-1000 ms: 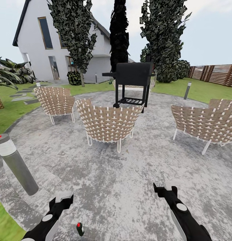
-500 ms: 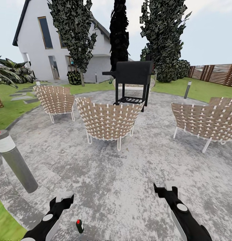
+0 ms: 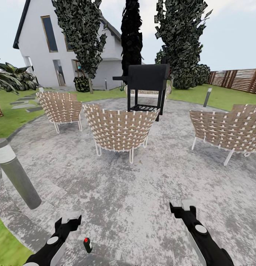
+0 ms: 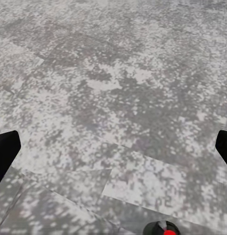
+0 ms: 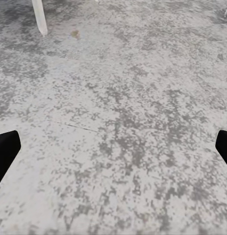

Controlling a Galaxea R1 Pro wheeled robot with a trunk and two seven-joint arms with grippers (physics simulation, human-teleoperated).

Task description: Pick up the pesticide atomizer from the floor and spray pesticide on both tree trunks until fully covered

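Note:
The pesticide atomizer (image 3: pixel 87 244), a small dark bottle with a red top, lies on the grey paving just right of my left gripper (image 3: pixel 69 220). Its red cap (image 4: pixel 162 228) peeks in at the edge of the left wrist view, below the spread black fingertips (image 4: pixel 5 152). My left gripper is open and empty. My right gripper (image 3: pixel 183 208) hovers open over bare paving, well to the right of the bottle, its fingertips (image 5: pixel 5 149) far apart. The garden lawn (image 3: pixel 17 114) and slat fence (image 3: pixel 238 79) ring the patch. The two tan-grey tree trunks are in view.
A grey lamp post (image 3: pixel 15 173) leans at my near left. Woven chairs (image 3: pixel 118 127) (image 3: pixel 59 107) (image 3: pixel 227 129) stand ahead, with a black grill (image 3: pixel 146 87) behind them. Dark cypress-like trees (image 3: pixel 131 33) and a white house (image 3: pixel 50 44) lie beyond.
The whole picture has slid upward a little, so the camera has moved. The atomizer now sits higher in the view, level with my left wrist. Both grippers hold their pose.

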